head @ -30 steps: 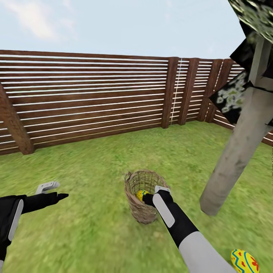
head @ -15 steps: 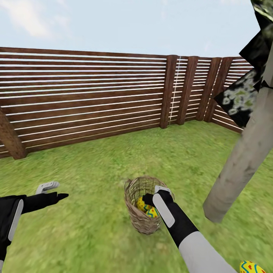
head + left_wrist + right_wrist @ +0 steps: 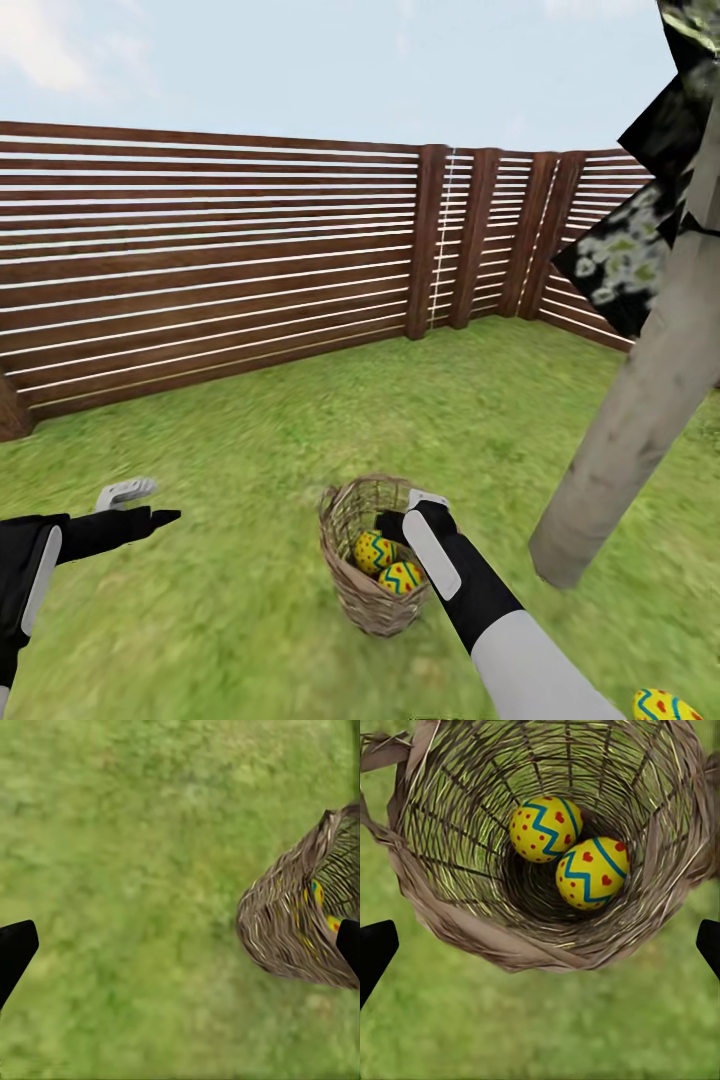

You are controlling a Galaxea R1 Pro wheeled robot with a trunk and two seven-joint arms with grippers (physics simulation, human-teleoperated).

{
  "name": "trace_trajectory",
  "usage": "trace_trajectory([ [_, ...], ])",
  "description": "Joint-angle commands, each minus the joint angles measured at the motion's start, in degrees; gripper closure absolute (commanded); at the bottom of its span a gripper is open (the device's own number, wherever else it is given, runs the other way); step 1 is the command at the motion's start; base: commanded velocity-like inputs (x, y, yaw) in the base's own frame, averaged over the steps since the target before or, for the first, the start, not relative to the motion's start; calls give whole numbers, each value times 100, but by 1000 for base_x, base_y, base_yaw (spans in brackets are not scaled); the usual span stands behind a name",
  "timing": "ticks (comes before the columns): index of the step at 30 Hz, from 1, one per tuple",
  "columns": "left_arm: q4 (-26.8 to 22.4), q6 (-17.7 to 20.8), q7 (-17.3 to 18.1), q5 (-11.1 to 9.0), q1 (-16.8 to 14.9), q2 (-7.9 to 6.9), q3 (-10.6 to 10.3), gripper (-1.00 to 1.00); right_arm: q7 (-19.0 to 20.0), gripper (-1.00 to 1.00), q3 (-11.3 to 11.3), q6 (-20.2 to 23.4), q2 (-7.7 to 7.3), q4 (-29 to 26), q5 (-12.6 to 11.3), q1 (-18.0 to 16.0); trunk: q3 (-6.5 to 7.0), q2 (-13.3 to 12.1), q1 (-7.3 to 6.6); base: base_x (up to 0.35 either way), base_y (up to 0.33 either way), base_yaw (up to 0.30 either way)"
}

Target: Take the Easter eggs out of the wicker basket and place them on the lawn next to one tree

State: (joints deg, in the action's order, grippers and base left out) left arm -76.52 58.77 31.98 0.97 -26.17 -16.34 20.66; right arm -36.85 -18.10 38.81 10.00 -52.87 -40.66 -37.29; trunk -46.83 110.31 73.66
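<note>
**Q:** What has changed since a second ago?

**A:** Earlier, one egg peeked above the basket rim in the head view; now two show. The fence and tree have slid across the picture, so the camera itself moved. Both arms sit at the same spots in the picture.

**Q:** How do the fingers stand?

**A:** The right gripper (image 3: 398,522) has its black fingers spread wide and empty, poised over the mouth of the wicker basket (image 3: 352,585). In the right wrist view the two fingertips (image 3: 375,949) sit at opposite edges of the picture, with the whole basket opening between them. The left gripper (image 3: 150,505) is also open and empty, held above bare lawn (image 3: 200,600) well to the left of the basket.

**Q:** Where are the eggs?

**A:** Two yellow Easter eggs with blue zigzag bands lie touching at the basket bottom: both with red dots (image 3: 545,829) and red hearts (image 3: 592,872). A third Easter egg (image 3: 665,705) lies on the grass at the lower right corner of the head view, near the foot of the grey-beige tree (image 3: 620,440).

**Q:** And beyond?

**A:** A brown slatted wooden fence (image 3: 220,260) encloses the grass, under pale sky.
</note>
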Motion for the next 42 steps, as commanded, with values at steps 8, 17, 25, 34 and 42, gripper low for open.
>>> trace_trajectory([
  [8,-3,29,28,8,-2,-2,8,-100,-59,-100,-10,4,0,5,-56,-6,-6,3,-1,10,124,-278],
  [17,-3,29,28,10,-2,-3,8,-100,-59,-100,-9,4,0,13,-56,-6,-6,3,-1,144,258,-253],
  [25,-3,29,28,16,-2,-1,8,-100,-59,-100,-9,4,0,12,-56,-6,-6,3,-1,105,306,-31],
  [34,-3,26,28,20,-2,-1,0,-100,-59,-100,-9,4,0,12,-56,-6,-4,3,-1,87,145,-4],
  [42,-9,27,30,3,-2,1,7,-100,-59,-100,-9,4,0,13,-56,-6,16,3,-1,44,5,-70],
])
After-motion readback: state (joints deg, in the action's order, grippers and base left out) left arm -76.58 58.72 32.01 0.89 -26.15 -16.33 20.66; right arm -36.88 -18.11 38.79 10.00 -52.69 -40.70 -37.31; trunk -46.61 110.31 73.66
